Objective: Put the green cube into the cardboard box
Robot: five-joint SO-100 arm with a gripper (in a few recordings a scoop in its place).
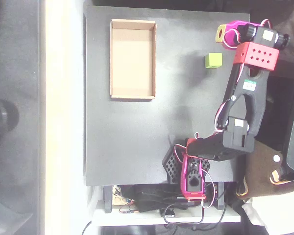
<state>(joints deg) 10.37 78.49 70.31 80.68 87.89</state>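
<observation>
The green cube point(213, 60) sits on the black table point(137, 137), in the right part of the overhead view. The cardboard box point(132, 58) lies flat at the upper left, long side running up and down the picture, its floor bare. My magenta gripper point(223, 38) with its yellow-faced tip is near the table's upper right corner, just above and to the right of the cube and apart from it. Nothing shows between its fingers, and from this angle I cannot make out how the jaws stand.
The arm runs from its base point(193, 176) at the table's lower edge up the right side through a red bracket point(257, 55). Cables and a power strip point(152, 203) lie below the table. A wide stretch of black table separates cube and box.
</observation>
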